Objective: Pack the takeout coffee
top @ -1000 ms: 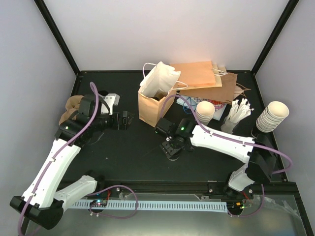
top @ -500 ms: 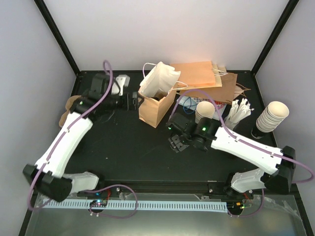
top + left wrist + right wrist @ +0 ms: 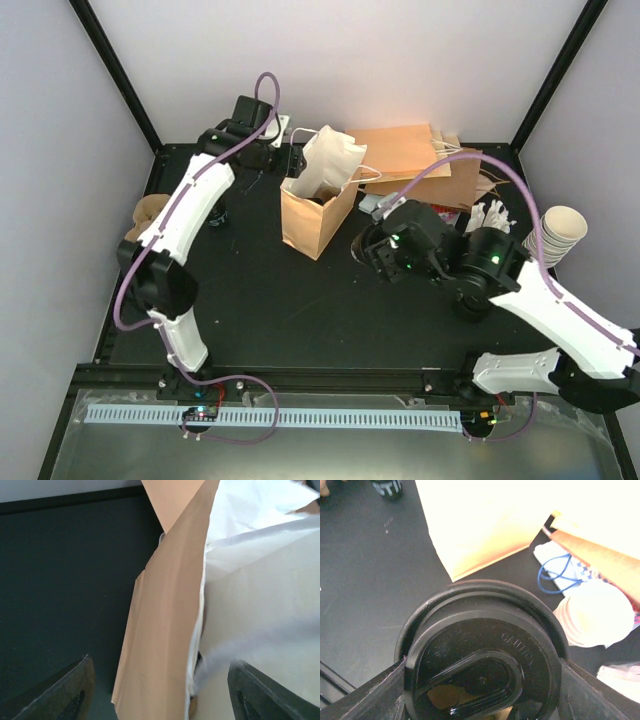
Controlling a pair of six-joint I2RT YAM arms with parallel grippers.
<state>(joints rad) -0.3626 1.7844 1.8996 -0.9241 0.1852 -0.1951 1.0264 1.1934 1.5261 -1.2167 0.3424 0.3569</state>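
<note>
Clamped between closed fingers of right gripper (image 3: 482,682): black paper cup with round black plastic lid (image 3: 480,645), near standing brown paper bag (image 3: 312,222). Lid toward wrist camera, long axis running away toward black table (image 3: 260,300). Left gripper (image 3: 160,690) spread wide, bag's rim between fingers, closed on nothing.

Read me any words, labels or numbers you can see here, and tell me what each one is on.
"CAUTION": embossed on the black lid of the takeout coffee; the last letters are faint.
"STI": white letters on a dark cylinder, cut off by the frame edge, so uncertain.
Brown paper bag: no print visible.
</note>
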